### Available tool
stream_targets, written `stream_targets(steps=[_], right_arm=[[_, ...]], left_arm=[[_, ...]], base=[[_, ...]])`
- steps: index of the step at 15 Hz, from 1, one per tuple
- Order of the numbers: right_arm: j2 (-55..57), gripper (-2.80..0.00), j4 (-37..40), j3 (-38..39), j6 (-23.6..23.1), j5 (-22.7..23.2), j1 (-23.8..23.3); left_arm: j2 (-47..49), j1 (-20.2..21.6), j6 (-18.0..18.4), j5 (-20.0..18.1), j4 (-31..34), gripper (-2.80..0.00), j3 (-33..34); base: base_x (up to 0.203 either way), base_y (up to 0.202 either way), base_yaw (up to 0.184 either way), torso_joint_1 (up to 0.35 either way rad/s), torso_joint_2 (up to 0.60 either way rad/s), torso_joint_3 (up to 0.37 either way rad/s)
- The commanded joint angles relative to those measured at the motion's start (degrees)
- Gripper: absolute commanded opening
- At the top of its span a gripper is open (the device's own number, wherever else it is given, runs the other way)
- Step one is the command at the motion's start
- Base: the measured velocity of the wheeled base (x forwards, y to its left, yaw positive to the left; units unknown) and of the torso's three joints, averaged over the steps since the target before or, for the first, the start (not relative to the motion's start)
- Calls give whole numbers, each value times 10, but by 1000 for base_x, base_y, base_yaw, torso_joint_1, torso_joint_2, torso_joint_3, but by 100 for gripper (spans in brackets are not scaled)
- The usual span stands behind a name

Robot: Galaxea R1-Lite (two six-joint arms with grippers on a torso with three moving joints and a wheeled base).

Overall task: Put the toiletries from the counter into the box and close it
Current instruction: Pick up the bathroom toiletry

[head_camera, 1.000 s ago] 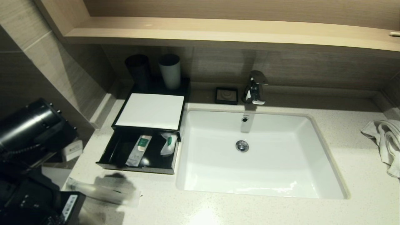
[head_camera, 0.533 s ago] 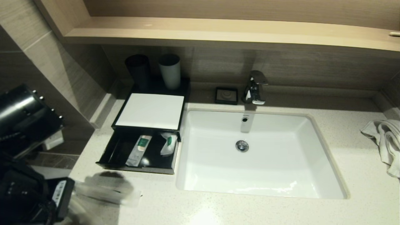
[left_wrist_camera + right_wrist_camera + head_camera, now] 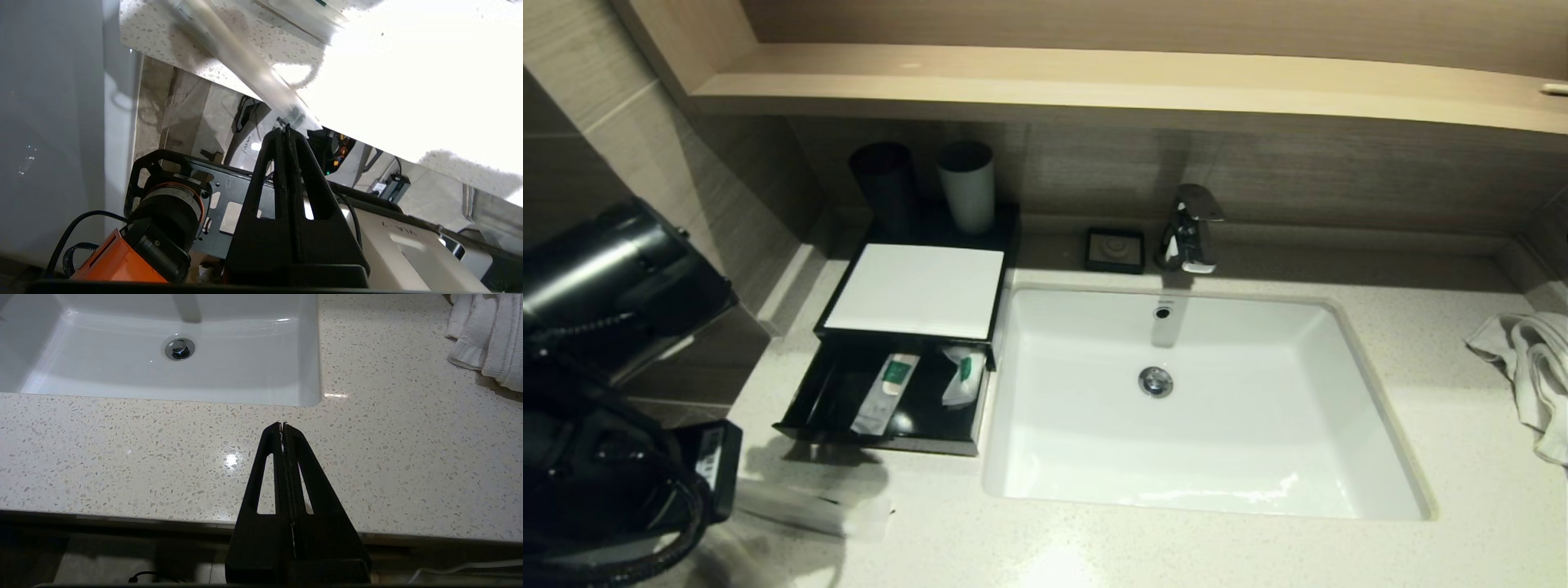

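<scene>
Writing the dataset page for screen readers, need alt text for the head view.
A black box on a speckled counter has its drawer open, holding two toiletry packets. A clear-wrapped packet lies in front, with the left gripper at its end. A white sink sits to the right.

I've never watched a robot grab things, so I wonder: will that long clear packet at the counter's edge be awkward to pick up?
Probably somewhat. The packet looks like thin clear film, so it may be slippery and crinkle under the pinch. It seems light, so it could skid when nudged. The left gripper appears shut on its end hanging past the counter; the far end may droop.
</scene>
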Motion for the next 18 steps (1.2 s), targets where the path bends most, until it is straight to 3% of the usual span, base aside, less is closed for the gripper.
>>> stream_targets(steps=[1, 7, 13, 18], right_arm=[[0, -280, 0, 0, 0, 0, -1], [0, -280, 0, 0, 0, 0, 0], [0, -280, 0, 0, 0, 0, 0], [0, -280, 0, 0, 0, 0, 0]], left_arm=[[-6, -4, -7, 20, -1, -280, 10], [-127, -35, -4, 114, -86, -280, 102], [-173, -45, 3, 216, -139, -280, 177], [-248, -61, 35, 242, -180, -280, 305]], base=[[0, 0, 0, 0, 0, 0], [0, 0, 0, 0, 0, 0], [0, 0, 0, 0, 0, 0], [0, 0, 0, 0, 0, 0]])
